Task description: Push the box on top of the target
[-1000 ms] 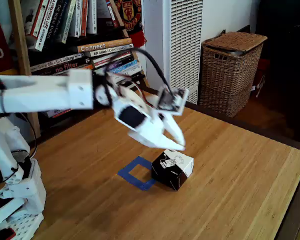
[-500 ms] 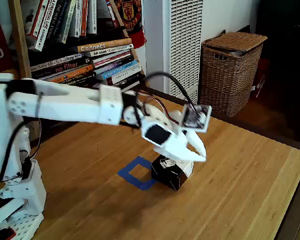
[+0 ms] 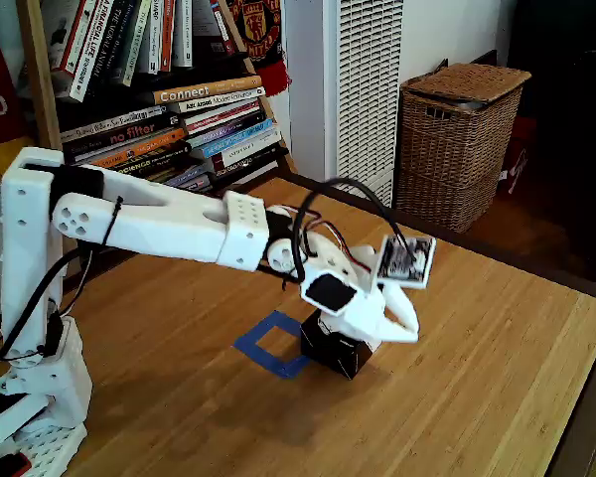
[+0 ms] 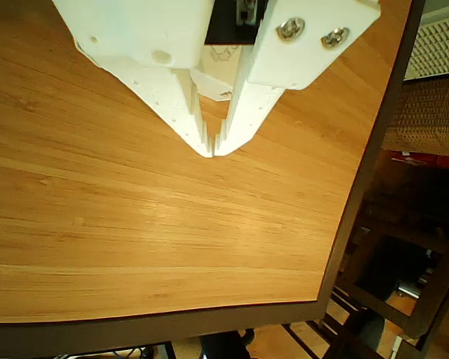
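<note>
The box (image 3: 330,351) sits on the wooden table, and only its black sides show beneath the arm. Its left corner touches the right edge of the target (image 3: 269,344), a blue tape square outline with wood inside. My white gripper (image 3: 409,331) reaches over the box from the left, its fingertips just past the box's right side and low over the table. In the other view the gripper (image 4: 212,152) is shut with nothing between its tips. A strip of the box's white printed top (image 4: 218,72) shows behind the fingers (image 4: 176,97).
A big wicker basket (image 3: 459,139) stands beyond the table's far right corner, next to a white heater (image 3: 364,89). A bookshelf (image 3: 159,99) fills the back left. The table's dark edge (image 4: 361,187) runs close on the right, with bare wood (image 3: 477,378) right of the box.
The arm has stretched out to the right and come down. The gripper went from above the box's right half to just past its right side. The box has barely moved.
</note>
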Robot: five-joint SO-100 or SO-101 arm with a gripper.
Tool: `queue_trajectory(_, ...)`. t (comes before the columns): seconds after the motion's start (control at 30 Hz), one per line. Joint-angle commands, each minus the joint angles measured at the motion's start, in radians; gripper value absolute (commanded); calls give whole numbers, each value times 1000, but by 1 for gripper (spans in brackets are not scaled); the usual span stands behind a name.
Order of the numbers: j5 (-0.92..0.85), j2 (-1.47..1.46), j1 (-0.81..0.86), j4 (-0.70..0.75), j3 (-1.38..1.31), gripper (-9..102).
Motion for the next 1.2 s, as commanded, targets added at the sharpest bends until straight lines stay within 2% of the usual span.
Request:
queue_trajectory(0.0,-21,14,-17,-11,-40,0)
queue_trajectory(1.17,-60,-75,-74,138,-101,0)
